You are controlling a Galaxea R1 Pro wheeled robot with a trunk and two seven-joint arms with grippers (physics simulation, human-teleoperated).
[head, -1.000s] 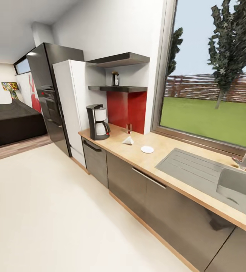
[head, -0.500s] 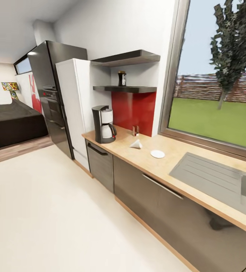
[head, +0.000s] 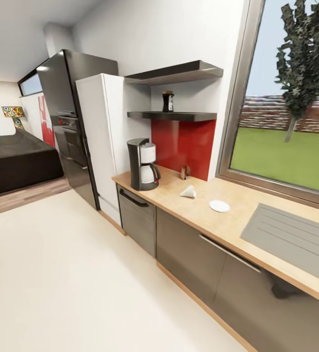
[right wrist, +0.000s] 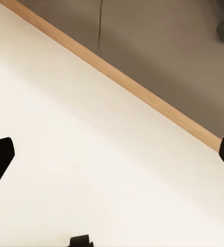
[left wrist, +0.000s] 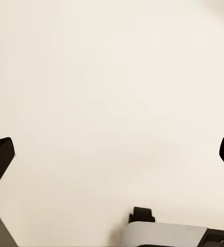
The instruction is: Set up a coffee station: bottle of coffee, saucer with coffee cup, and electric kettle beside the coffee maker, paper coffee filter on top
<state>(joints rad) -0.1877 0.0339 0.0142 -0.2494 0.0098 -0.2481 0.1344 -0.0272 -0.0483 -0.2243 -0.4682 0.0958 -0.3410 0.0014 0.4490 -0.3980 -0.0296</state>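
Head view: the robot appears to be on its approach, with no item picked up yet. The coffee maker (head: 143, 164) stands upright at the bench's (head: 257, 210) left end. The bottle of coffee (head: 168, 101) stands upright on the lower kitchen shelf (head: 171, 116), long axis vertical. The paper coffee filter (head: 189, 191) lies on the bench, its tip pointing left, with the saucer (head: 219, 206) nearby. A small brown item (head: 183, 172) by the red backsplash may be the cup; I cannot tell. Next, the base likely must close in before reaching the shelf.

Left wrist view: the left gripper (left wrist: 112, 154) hangs over pale floor (left wrist: 112, 77), jaws spread wide, holding nothing.

Right wrist view: the right gripper (right wrist: 112, 157) has jaws parted and empty, above floor beside the cabinet base (right wrist: 158, 46).
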